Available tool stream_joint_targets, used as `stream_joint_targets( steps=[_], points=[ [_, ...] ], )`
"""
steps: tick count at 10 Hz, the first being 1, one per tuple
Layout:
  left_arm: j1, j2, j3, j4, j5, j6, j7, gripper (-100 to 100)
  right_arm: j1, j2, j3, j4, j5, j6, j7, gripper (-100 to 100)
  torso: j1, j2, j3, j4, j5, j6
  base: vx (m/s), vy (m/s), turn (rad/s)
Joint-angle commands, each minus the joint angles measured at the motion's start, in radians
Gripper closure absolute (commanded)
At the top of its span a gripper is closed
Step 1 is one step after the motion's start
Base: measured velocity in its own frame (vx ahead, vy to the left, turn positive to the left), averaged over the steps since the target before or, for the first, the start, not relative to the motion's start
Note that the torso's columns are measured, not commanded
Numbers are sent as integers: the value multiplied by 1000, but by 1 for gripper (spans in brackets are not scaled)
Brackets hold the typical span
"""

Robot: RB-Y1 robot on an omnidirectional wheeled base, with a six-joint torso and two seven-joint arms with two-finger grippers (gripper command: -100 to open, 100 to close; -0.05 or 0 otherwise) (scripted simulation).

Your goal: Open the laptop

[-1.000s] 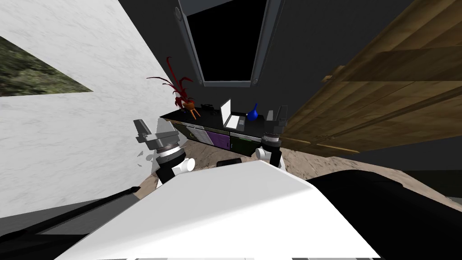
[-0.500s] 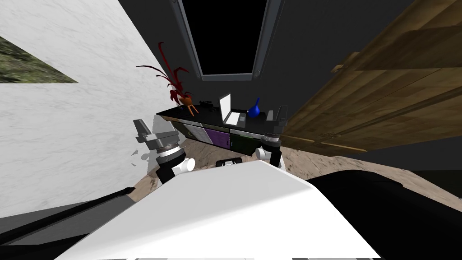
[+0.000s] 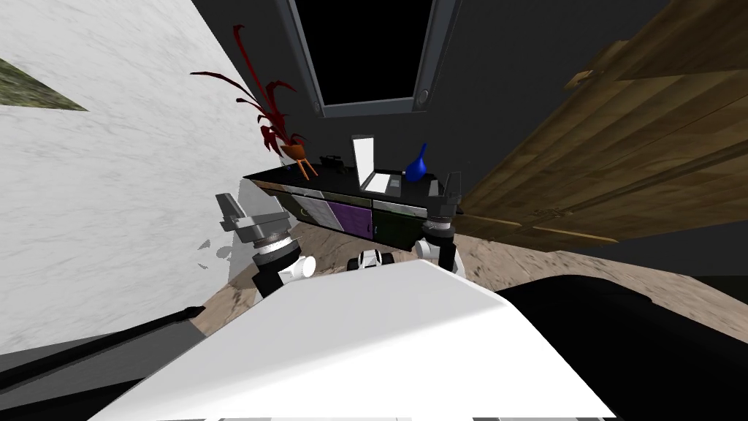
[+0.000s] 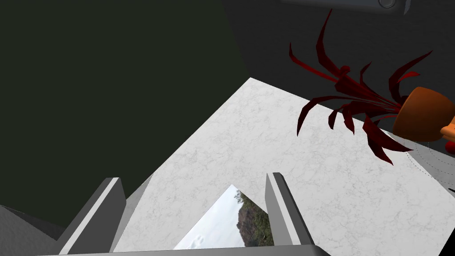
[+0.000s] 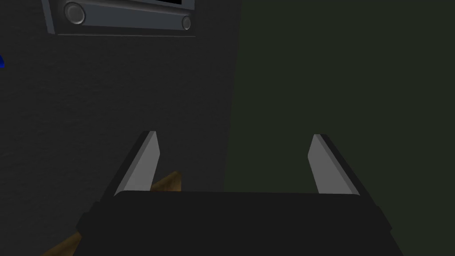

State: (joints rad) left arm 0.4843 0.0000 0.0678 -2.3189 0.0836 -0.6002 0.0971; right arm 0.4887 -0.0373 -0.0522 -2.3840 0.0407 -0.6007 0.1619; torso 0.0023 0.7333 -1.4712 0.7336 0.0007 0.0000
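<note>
Our left gripper (image 4: 193, 178) and right gripper (image 5: 234, 134) both hang wide open and empty, well short of the black sideboard (image 3: 281, 180); there the white laptop (image 3: 367, 167) sits between a potted red plant (image 3: 295, 151) and a blue vase (image 3: 417, 167), its lid seemingly upright.

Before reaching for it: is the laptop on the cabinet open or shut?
Open: the laptop has its screen standing up from its flat base.

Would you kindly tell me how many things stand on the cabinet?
4: a red plant at the left end, a small black object beside it, an open white laptop in the middle, a blue vase right of it. Others may be hidden.
</note>
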Motion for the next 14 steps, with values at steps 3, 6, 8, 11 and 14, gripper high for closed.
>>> stream_joint_targets(
  steps=[3, 6, 8, 11, 14],
  points=[
    [0, 0, 0, 0, 0, 0, 0, 0, 23, -130, -49, 28, 39, 54, 26, -100, 0, 4, -5, 4, 0, 0, 60, 124, -9],
    [0, 0, 0, 0, 0, 0, 0, 0, 44, -188, -93, 59, 80, 103, 53, -100, -2, 5, -4, 5, -1, 0, 60, 164, -11],
    [0, 0, 0, 0, 0, 0, 0, 0, 60, -222, -126, 83, 109, 140, 73, -100, 0, 4, -5, 4, 0, 0, 77, 209, -12],
    [0, 0, 0, 0, 0, 0, 0, 0, 83, -270, -175, 118, 154, 195, 102, -100, -3, 3, -6, 4, -1, 0, 116, 193, -12],
    [0, 0, 0, 0, 0, 0, 0, 0, 106, -319, -220, 152, 197, 247, 131, -100, -1, 7, -3, 5, -1, 0, 86, 186, -13]
  ],
)
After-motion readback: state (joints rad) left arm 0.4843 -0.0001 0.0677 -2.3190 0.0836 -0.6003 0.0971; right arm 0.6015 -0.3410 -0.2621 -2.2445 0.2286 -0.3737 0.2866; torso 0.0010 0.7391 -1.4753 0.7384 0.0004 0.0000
